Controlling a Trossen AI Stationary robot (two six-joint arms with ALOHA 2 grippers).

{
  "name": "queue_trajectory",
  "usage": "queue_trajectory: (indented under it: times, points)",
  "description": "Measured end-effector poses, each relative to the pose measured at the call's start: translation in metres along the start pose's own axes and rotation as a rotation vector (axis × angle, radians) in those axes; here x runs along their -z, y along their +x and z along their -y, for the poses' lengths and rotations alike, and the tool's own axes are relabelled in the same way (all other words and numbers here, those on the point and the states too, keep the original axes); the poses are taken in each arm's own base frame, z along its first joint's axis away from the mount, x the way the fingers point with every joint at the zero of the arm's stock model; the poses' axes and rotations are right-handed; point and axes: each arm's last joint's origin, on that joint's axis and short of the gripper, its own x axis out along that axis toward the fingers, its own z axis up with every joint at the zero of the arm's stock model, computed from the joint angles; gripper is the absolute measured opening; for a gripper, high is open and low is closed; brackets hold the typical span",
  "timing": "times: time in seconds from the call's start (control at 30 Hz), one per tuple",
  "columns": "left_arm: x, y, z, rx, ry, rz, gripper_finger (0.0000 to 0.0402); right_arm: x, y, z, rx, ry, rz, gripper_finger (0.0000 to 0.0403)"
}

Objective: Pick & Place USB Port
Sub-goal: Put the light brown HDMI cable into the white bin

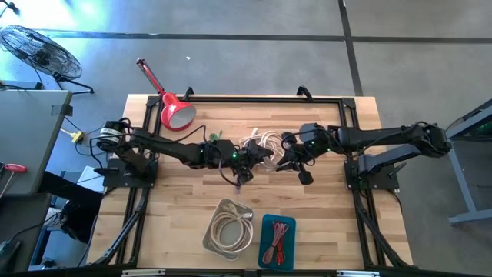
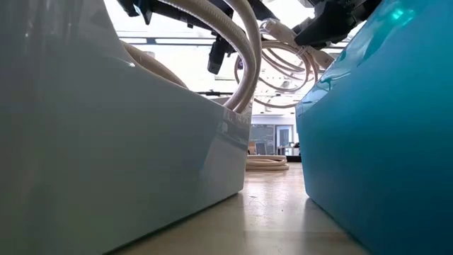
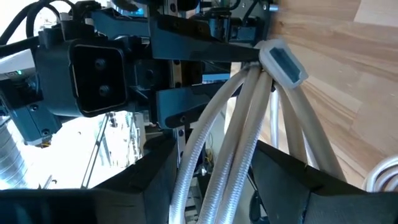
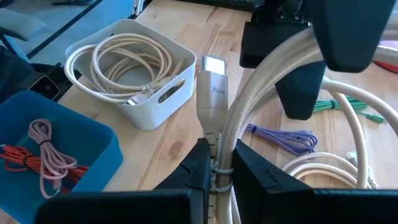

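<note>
Both my arms meet over the middle of the desk (image 1: 177,208), and a cream cable (image 4: 267,93) hangs between them above the wood. My right gripper (image 4: 217,163) is nearly closed, pinched on the cable just behind its plug (image 4: 211,87). The plug is a long cream body with a metal tip, its long axis running straight out from my fingers, and the tip points away from my wrist toward the desk between the white bin (image 4: 134,78) and the other arm. My left gripper (image 3: 214,168) stands wide, with several strands of the same cable (image 3: 242,124) running up between its fingers to a second connector (image 3: 283,62); I cannot tell whether those fingers press the strands or only straddle them. From above, the two grippers (image 1: 244,163) (image 1: 296,165) sit close together, a loose heap of cream cable (image 1: 261,142) just behind them. The white bin (image 1: 228,227) near the front edge holds a coiled cream cable, and the blue bin (image 1: 277,242) beside it holds a red and a pink cable. A purple cable (image 4: 286,135) and a green one (image 4: 345,106) lie on the desk beyond my right fingers.
</note>
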Motion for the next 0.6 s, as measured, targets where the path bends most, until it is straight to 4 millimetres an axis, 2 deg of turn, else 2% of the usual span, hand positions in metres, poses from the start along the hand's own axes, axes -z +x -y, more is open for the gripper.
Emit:
queue_trajectory:
  times: [0.13, 0.3, 0.6]
  points:
    - [0.0000, -0.0001, -0.0007, -0.006, -0.034, 0.000, 0.0151, 0.0001, 0.0000, 0.0000, 0.000, 0.000, -0.001, 0.0033]
    - [0.0003, -0.0001, 0.0004, 0.002, -0.043, -0.007, 0.0052, 0.0000, -0.0001, -0.0002, -0.004, 0.001, 0.000, 0.0033]
    - [0.0015, -0.0002, 0.0013, 0.007, -0.092, -0.052, 0.0053, -0.0005, -0.0001, 0.0001, 0.001, 0.021, 0.005, 0.0034]
